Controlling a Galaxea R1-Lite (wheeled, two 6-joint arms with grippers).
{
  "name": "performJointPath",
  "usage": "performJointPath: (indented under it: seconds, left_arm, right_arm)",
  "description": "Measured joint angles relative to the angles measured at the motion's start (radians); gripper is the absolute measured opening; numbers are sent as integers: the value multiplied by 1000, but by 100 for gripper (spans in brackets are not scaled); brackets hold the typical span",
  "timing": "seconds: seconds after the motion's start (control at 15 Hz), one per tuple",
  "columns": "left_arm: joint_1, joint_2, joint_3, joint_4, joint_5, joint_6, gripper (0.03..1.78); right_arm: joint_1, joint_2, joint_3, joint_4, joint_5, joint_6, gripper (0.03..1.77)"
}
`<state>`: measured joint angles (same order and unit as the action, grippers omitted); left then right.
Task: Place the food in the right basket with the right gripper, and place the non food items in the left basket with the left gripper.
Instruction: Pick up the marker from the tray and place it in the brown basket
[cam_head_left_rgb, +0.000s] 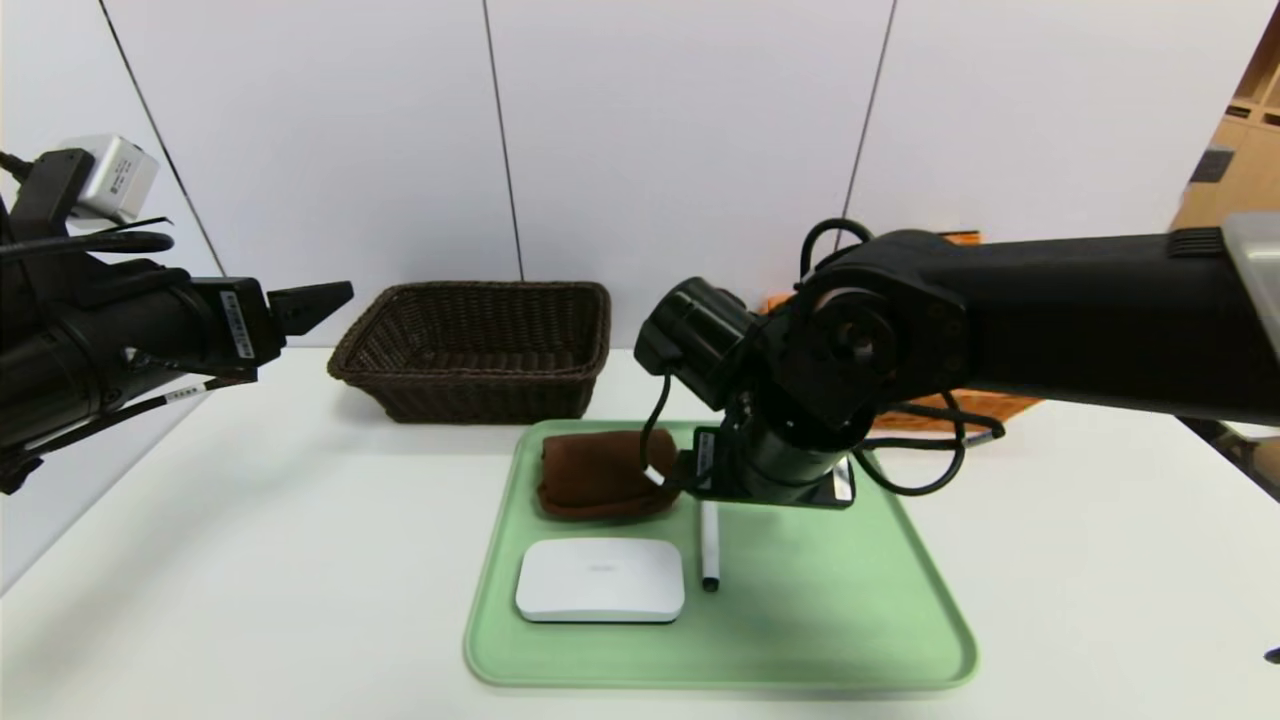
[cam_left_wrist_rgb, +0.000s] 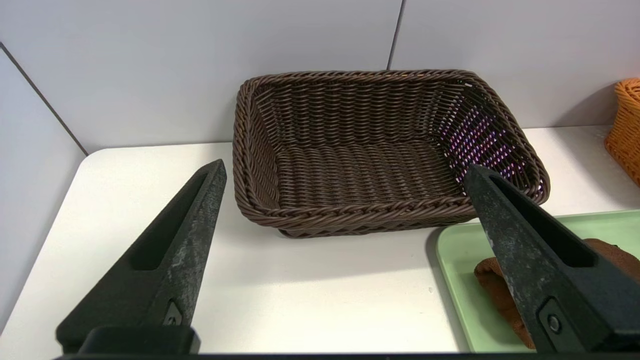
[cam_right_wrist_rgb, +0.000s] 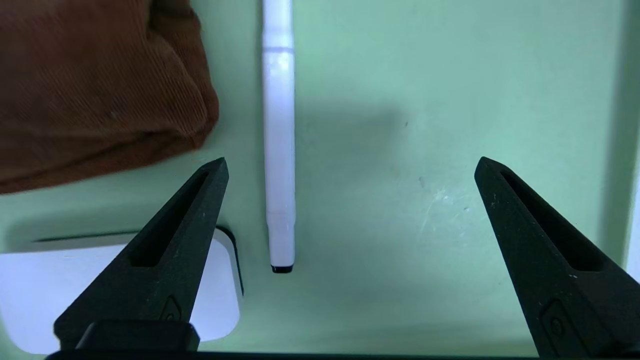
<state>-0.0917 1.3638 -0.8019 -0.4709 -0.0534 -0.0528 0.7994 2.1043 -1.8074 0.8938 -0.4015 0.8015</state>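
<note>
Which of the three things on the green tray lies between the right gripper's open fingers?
The slim white pen. In the right wrist view it lies between the open right gripper fingers; the brown towel and white box sit off to one side.

2 baskets (cam_head_left_rgb: 478, 350) (1 mostly hidden), 1 towel (cam_head_left_rgb: 590, 475), 1 pen (cam_head_left_rgb: 709, 550), 1 box (cam_head_left_rgb: 600, 580)

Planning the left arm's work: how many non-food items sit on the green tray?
3: folded brown towel at the back, flat white box in front, white pen beside it. The right arm may hide more.
</note>
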Motion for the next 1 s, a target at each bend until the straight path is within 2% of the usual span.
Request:
performJointPath:
  seconds: [0.33,1.0]
  left_arm:
    - [0,4,3,0,0,-1,169]
    - [1,11,10,-2,2,-4,169]
  right_arm:
    - [22,24,51,-4,-3,15,170]
    - [24,76,51,-58,-15,12,170]
